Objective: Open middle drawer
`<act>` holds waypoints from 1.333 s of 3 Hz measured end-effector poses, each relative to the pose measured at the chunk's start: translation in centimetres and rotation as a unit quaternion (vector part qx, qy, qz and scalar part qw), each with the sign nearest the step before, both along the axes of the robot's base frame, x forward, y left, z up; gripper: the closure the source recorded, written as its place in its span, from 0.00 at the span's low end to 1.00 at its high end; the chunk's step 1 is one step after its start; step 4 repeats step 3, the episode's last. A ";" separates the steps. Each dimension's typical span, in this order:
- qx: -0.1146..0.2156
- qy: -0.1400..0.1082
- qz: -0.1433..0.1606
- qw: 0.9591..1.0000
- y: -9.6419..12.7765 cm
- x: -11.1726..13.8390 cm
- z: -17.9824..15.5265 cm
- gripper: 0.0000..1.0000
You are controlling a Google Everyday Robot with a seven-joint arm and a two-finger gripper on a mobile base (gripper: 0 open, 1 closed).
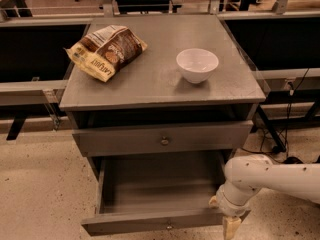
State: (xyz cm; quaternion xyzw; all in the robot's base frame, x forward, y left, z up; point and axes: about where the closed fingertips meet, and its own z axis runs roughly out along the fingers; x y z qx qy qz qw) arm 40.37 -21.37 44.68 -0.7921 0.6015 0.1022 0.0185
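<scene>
Now: the pull looks all but done; the middle drawer [160, 194] stands well out of the cabinet, its plain grey box open to view.
Tool: my tool [231, 228] sits low at the right end of that drawer's front; it is open and has hold of nothing.
Above: a drawer front [125, 141] nearly flush; a bag [106, 51] and a bowl [197, 64] on the bench [160, 86].
Next: I judge it calls for backing clear without nudging the front inward.
</scene>
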 end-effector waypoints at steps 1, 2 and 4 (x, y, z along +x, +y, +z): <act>-0.007 -0.041 0.014 0.999 -0.1 0.2 2.9 0.04; -0.004 -0.131 0.027 0.991 -1.0 0.7 9.5 0.00; -0.010 -0.147 0.031 0.989 -1.7 0.7 11.0 0.00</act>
